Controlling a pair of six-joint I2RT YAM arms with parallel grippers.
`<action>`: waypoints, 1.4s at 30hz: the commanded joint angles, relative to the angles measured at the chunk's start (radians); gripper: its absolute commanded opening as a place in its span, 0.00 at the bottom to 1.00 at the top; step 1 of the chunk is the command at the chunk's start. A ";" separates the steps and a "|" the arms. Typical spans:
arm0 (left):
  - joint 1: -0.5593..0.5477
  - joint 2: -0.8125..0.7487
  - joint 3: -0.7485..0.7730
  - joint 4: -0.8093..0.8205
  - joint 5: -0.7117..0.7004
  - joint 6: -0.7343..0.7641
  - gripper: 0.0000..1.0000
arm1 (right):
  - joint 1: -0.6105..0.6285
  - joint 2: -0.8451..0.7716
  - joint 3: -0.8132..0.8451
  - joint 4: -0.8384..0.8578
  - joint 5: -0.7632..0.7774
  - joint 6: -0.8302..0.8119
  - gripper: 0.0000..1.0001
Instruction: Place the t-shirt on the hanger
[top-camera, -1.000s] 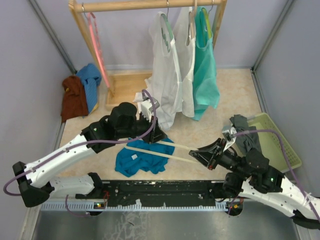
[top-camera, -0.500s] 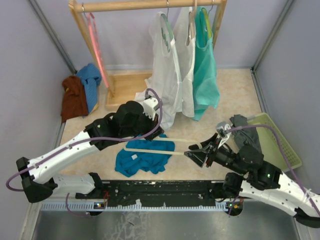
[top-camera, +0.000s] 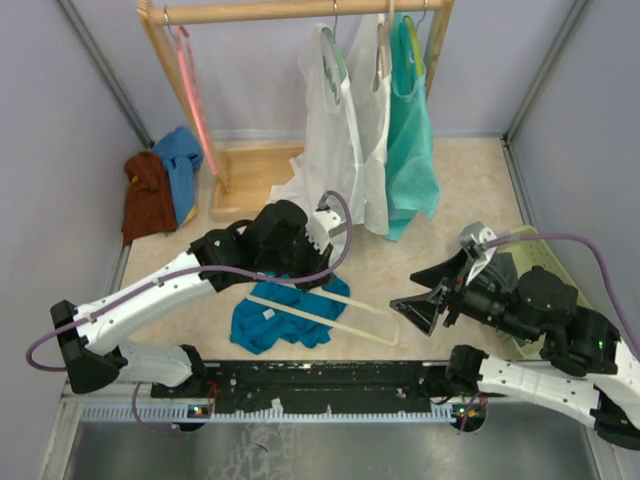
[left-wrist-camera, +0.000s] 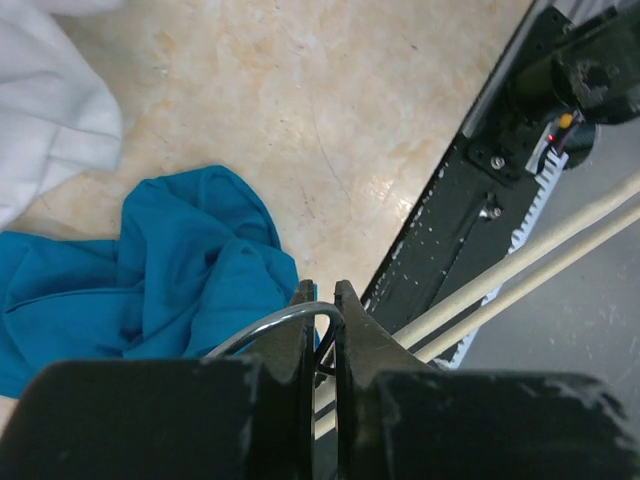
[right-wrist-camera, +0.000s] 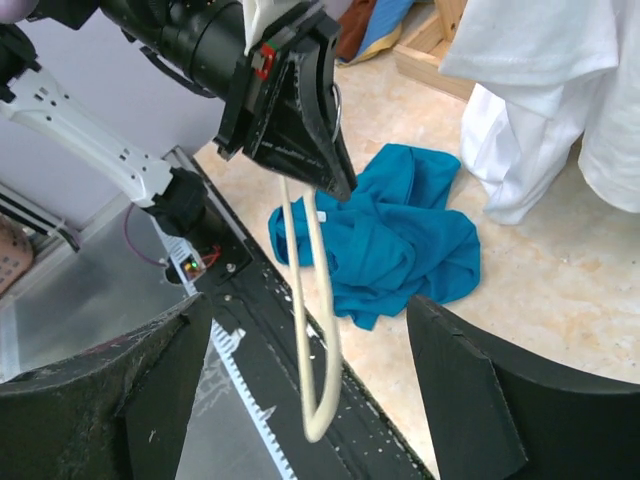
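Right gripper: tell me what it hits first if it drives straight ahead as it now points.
The right gripper would likely meet the hanger first: its free end hangs ahead between the open jaws. Depth is unclear.

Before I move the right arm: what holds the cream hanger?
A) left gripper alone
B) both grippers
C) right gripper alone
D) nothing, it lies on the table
A: the left gripper pinches the hanger by its silver wire hook, while the right gripper is open, not touching it.

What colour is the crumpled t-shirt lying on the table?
The t-shirt is a plain deep teal-blue, seen best in the right wrist view.
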 joint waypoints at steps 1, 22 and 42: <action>-0.016 0.001 0.047 -0.007 0.124 0.053 0.00 | 0.007 0.134 0.067 -0.063 -0.038 -0.066 0.79; -0.066 0.033 0.092 0.011 0.092 0.058 0.00 | 0.008 0.385 -0.037 0.128 -0.245 -0.009 0.50; -0.072 -0.017 0.126 0.021 -0.292 -0.051 0.60 | 0.008 0.369 -0.099 0.130 -0.150 0.033 0.00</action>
